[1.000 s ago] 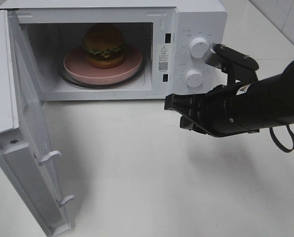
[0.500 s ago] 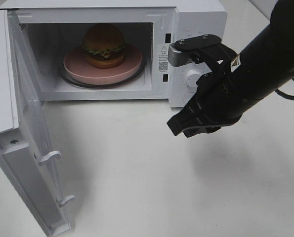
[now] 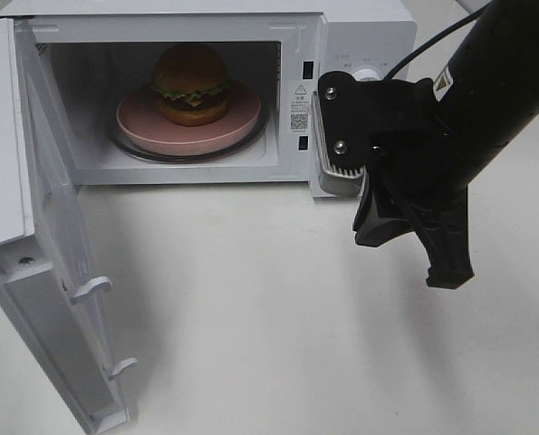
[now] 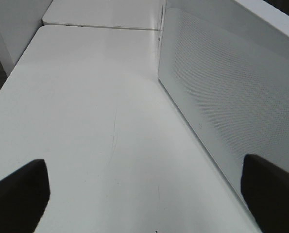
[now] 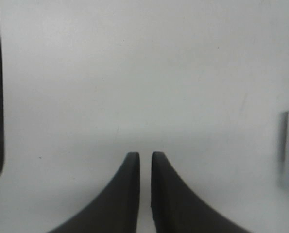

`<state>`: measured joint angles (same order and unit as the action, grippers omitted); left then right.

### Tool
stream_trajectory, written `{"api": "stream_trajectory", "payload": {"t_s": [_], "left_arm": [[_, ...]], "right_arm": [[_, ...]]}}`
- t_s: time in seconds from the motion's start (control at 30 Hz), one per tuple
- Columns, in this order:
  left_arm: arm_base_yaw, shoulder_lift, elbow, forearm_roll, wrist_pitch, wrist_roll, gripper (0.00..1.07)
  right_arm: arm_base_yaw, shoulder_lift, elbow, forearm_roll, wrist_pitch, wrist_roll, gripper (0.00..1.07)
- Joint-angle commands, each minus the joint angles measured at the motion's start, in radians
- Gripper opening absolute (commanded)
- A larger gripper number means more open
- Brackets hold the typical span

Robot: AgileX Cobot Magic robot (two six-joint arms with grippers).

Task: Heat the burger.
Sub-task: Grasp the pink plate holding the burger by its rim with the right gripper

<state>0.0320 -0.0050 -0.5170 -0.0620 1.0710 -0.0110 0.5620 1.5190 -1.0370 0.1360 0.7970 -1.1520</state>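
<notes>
Exterior high: right gripper [image 3: 414, 245] swung down from level with the knobs, now pointing at the table [image 3: 269, 344], in front of the microwave [image 3: 360, 36] control panel. Burger [image 3: 190, 83] up and left of it on the pink plate [image 3: 138, 118], inside; door [image 3: 43, 272] still wide, so probably closing comes next.

Left wrist: left gripper [image 4: 144, 194] spread wide, empty, beside the door.

Right wrist: fingers [image 5: 129, 194] nearly together, thin gap, holding nothing.

White table [image 3: 278, 317] bearing a white microwave [image 3: 360, 36]. The microwave stands just behind and left of the right pincer [image 3: 414, 249].
</notes>
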Motion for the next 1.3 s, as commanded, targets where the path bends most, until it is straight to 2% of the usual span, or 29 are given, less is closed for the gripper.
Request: {"api": "stream_trajectory", "payload": {"t_s": [0.03, 0.23, 0.33, 0.37, 0.4, 0.43, 0.47, 0.5, 0.53, 0.57, 0.6, 0.63, 0.67, 0.7, 0.73, 0.8, 1.03, 1.3], "left_arm": [[0.001, -0.017, -0.001, 0.002, -0.001, -0.004, 1.0], [0.001, -0.017, -0.001, 0.002, -0.001, -0.004, 1.0], [0.001, -0.017, -0.001, 0.002, -0.001, -0.004, 1.0], [0.001, -0.017, -0.001, 0.002, -0.001, -0.004, 1.0], [0.001, -0.017, -0.001, 0.002, -0.001, -0.004, 1.0], [0.001, -0.017, -0.001, 0.002, -0.001, -0.004, 1.0], [0.001, -0.017, -0.001, 0.002, -0.001, -0.004, 1.0], [0.001, -0.017, -0.001, 0.002, -0.001, -0.004, 1.0], [0.001, -0.017, -0.001, 0.002, -0.001, -0.004, 1.0], [0.001, -0.017, -0.001, 0.002, -0.001, -0.004, 1.0], [0.001, -0.017, -0.001, 0.002, -0.001, -0.004, 1.0], [0.001, -0.017, -0.001, 0.002, -0.001, -0.004, 1.0], [0.001, -0.017, -0.001, 0.002, -0.001, -0.004, 1.0], [0.001, -0.017, -0.001, 0.002, -0.001, -0.004, 1.0], [0.001, -0.017, -0.001, 0.002, -0.001, -0.004, 1.0], [0.001, -0.017, -0.001, 0.002, -0.001, -0.004, 1.0], [0.001, -0.017, -0.001, 0.002, -0.001, -0.004, 1.0], [0.001, -0.017, -0.001, 0.002, -0.001, -0.004, 1.0]], "right_arm": [[-0.003, -0.01, -0.006, -0.009, -0.029, -0.2, 0.14], [-0.003, -0.01, -0.006, -0.061, -0.06, -0.297, 0.16], [-0.002, -0.01, -0.006, -0.1, -0.085, -0.298, 0.21], [-0.002, -0.01, -0.006, -0.121, -0.108, -0.291, 0.28], [-0.002, -0.01, -0.006, -0.121, -0.108, -0.291, 0.28], [-0.002, -0.01, -0.006, -0.124, -0.135, -0.287, 0.38], [-0.002, -0.01, -0.006, -0.124, -0.135, -0.287, 0.38], [0.0, -0.01, -0.006, -0.124, -0.15, -0.282, 0.43], [0.0, -0.01, -0.006, -0.124, -0.19, -0.263, 0.56], [0.0, -0.01, -0.006, -0.124, -0.19, -0.263, 0.56], [0.0, -0.01, -0.006, -0.127, -0.227, -0.237, 0.7], [0.0, -0.01, -0.006, -0.129, -0.24, -0.227, 0.75], [0.0, -0.01, -0.006, -0.129, -0.24, -0.227, 0.75], [0.0, -0.01, -0.006, -0.136, -0.26, -0.203, 0.86], [0.0, -0.01, -0.006, -0.151, -0.264, -0.192, 0.89], [0.0, -0.007, -0.006, -0.163, -0.278, -0.175, 0.92], [0.0, 0.011, -0.006, -0.206, -0.324, -0.156, 0.9], [0.058, 0.06, -0.007, -0.256, -0.405, -0.072, 0.89]]}}
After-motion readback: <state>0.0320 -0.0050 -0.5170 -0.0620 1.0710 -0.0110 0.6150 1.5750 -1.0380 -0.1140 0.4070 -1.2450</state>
